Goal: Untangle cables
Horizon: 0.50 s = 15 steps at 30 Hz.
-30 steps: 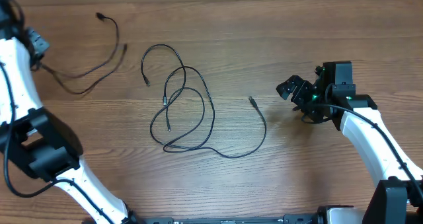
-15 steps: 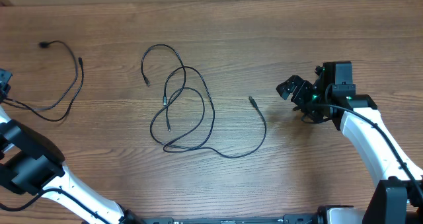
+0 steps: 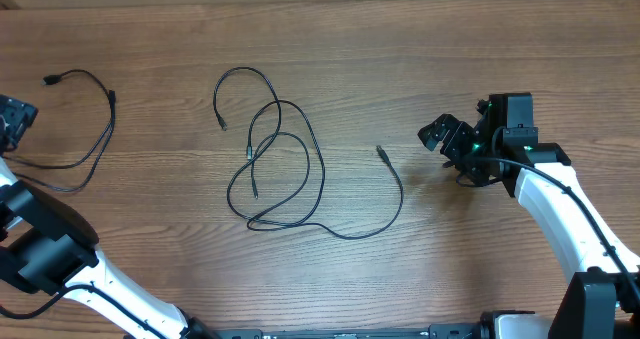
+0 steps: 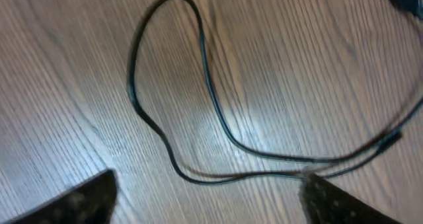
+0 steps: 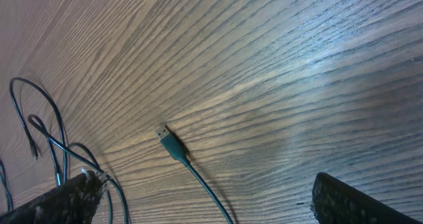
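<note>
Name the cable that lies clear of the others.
The cable at the far left, one loose curve on its own. It touches no other cable; the rest cross one another in the middle tangle.

Overhead, the left gripper (image 3: 14, 119) sits right at the table's (image 3: 400, 39) left edge and the frame chops most of it off. Its own wrist cam is pretty smeary. You only get two dark fingertips (image 4: 79, 201) poking in at the bottom corners, and the loose cable (image 4: 205, 85) has its plug clipped by the top right corner. Overhead, that cable's middle bend gets lost at the left border beside the left arm (image 3: 50, 244). On the right wrist cam the tangle (image 5: 46, 151) is cut by the left edge. Plug types are too small to call overhead.
</note>
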Each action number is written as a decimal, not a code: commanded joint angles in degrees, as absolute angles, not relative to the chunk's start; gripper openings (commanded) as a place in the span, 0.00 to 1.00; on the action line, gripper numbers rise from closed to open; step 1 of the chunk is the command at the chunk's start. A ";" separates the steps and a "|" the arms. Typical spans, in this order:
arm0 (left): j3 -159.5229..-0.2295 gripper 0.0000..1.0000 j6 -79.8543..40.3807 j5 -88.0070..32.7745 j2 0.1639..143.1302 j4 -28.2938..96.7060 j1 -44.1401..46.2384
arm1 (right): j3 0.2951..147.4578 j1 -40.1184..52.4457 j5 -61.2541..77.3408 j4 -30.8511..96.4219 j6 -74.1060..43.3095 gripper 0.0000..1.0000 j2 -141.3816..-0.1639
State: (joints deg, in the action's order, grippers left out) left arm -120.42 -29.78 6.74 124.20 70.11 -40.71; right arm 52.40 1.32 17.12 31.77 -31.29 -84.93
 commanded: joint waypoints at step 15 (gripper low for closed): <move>-109.49 0.04 -23.73 2.94 125.16 63.90 -28.84 | 53.63 1.61 16.51 31.62 -31.03 1.00 -84.90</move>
